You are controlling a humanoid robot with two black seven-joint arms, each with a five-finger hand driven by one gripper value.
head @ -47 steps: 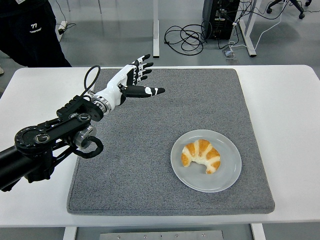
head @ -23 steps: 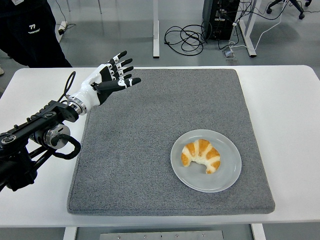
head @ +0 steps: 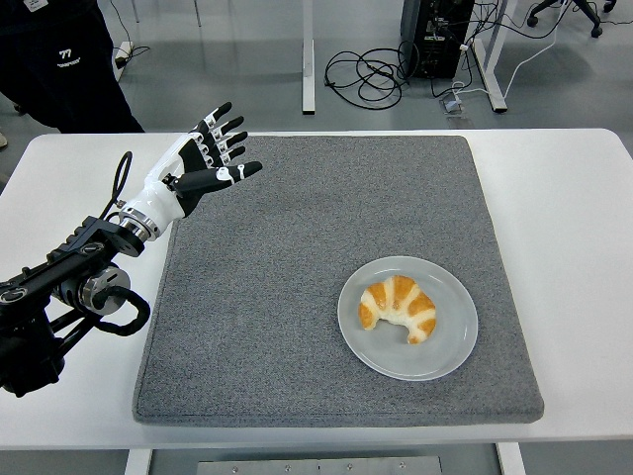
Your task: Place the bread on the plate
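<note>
A golden croissant (head: 399,308) lies on the round grey plate (head: 450,348), right of centre on the grey mat (head: 297,267). My left hand (head: 210,158) hovers over the mat's far left corner, well away from the plate, with its fingers spread and nothing in them. Its black arm (head: 69,297) comes in from the left edge. The right arm does not show.
The mat covers most of the white table (head: 574,228). A person in dark clothing (head: 59,59) stands at the top left behind the table. Cables (head: 371,74) and desk legs lie on the floor beyond.
My left hand has drawn back to the left and slightly away from me, from over the mat's upper middle to its far left corner, staying open. The croissant and plate have not moved.
</note>
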